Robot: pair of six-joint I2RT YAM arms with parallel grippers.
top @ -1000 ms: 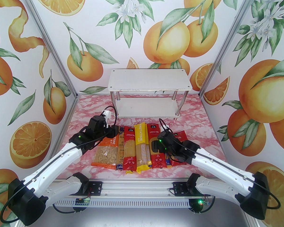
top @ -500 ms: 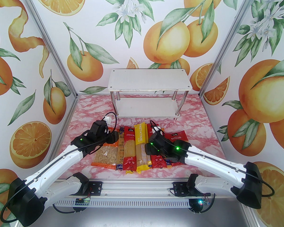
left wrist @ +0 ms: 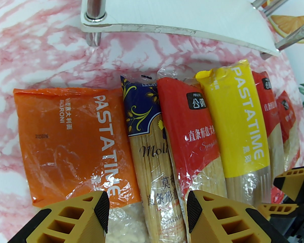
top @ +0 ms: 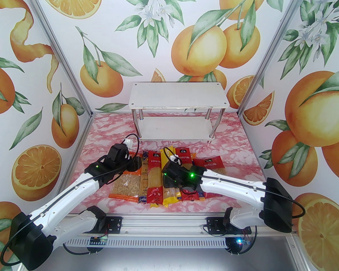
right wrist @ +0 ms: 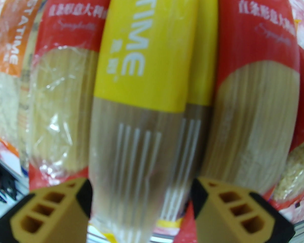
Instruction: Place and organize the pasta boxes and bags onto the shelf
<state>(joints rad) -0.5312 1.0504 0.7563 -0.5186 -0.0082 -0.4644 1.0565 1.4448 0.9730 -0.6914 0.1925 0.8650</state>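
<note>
The pasta packs lie side by side on the pink marble table in front of the shelf (top: pixel 178 100). From the left they are an orange bag (top: pixel 124 183), a dark blue spaghetti pack (left wrist: pixel 152 158), a red pack (top: pixel 154 176), a yellow PASTATIME pack (right wrist: pixel 147 72), another red pack (top: pixel 183 152) and a red bag (top: pixel 210 165). My left gripper (left wrist: pixel 147 211) is open, its fingers straddling the dark blue pack and the orange bag's edge. Over the yellow pack, my right gripper (right wrist: pixel 141 211) is open with its pads close to both sides. A second yellow pack (right wrist: pixel 202 59) lies partly under the first.
Both white boards of the shelf are bare, and its chrome legs (left wrist: pixel 95 1) stand just beyond the packs' far ends. Orange-print walls close in the left, right and back. The arms' mounting rail (top: pixel 163 226) runs along the near edge.
My right arm has swung left from the red packs to over the yellow pack, and its jaws have narrowed. The left arm shifted slightly, then held still.
</note>
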